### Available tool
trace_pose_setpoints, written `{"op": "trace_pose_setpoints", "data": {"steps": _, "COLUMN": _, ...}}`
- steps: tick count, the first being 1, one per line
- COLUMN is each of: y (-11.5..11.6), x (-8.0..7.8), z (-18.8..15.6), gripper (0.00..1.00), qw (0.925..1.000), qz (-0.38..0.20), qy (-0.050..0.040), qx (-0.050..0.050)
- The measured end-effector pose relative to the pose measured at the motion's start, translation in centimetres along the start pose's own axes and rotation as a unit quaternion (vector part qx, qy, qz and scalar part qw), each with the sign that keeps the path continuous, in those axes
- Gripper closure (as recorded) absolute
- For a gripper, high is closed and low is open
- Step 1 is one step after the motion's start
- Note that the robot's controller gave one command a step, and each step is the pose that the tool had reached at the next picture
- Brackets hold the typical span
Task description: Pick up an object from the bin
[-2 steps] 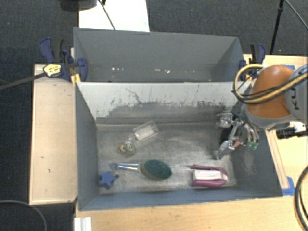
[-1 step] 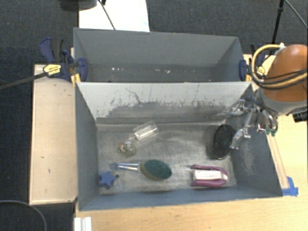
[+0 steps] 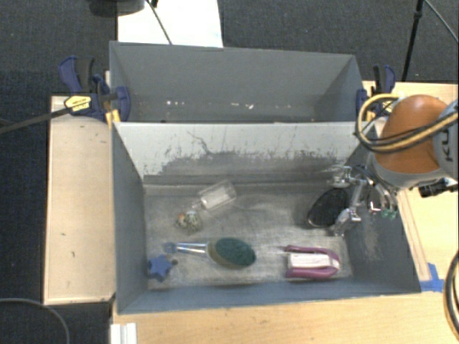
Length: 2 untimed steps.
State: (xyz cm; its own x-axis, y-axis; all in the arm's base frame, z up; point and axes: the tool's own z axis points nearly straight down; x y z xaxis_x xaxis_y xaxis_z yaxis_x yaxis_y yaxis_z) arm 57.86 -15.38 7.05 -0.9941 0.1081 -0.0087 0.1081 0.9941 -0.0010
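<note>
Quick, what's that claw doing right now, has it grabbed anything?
Gripper: open or closed cannot be told; it hangs right beside a black oval thing at the right of the bin.

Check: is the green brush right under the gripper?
No, the green brush lies front middle; the gripper is beside a black lump at right.

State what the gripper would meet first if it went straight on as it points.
Probably the black oval thing just under the gripper at the right; depth is unclear, so perhaps the bin floor beside it.
</note>
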Motion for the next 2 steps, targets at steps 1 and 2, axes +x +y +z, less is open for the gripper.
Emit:
{"op": "trace_pose_setpoints", "data": {"steps": 1, "y": -0.1, "x": -0.1, "z": -0.4, "gripper": 1.00, "qw": 1.0000, "qz": 0.001, "qy": -0.0011, "qx": 0.001}}
{"op": "trace_pose_setpoints", "data": {"steps": 2, "y": 1.0, "x": -1.2, "z": -15.9, "gripper": 1.00, "qw": 0.9867, "qz": -0.163, "qy": -0.0007, "qx": 0.000}}
